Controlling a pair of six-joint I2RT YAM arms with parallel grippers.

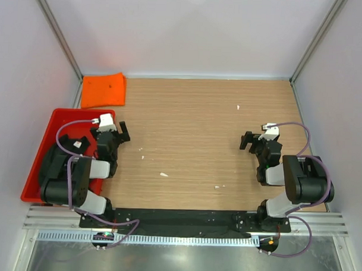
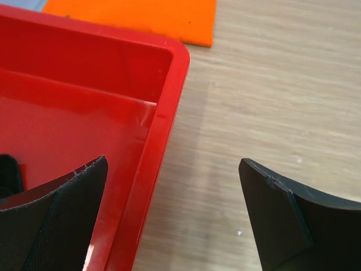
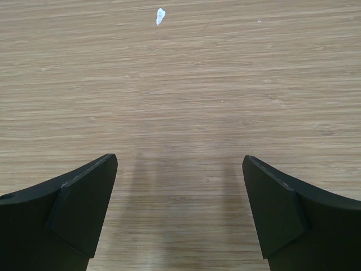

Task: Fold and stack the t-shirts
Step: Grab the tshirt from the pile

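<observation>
Wooden bench [image 1: 193, 118] runs under both arms. Our left pincer [image 2: 172, 169] is wide apart and holds nothing, right above the red tray [image 2: 169, 113] rim. Our right pincer [image 3: 180, 164] gapes too, holding nothing. The orange t-shirt [image 1: 103, 90] lies folded in the far left corner. What looks like the black t-shirt [image 1: 84, 139] lies in the tray. We think we should pinch its edge and lift it over the rim.

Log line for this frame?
left gripper open, empty, over red tray rim | right gripper open, empty, over table | orange t-shirt folded, far left
</observation>
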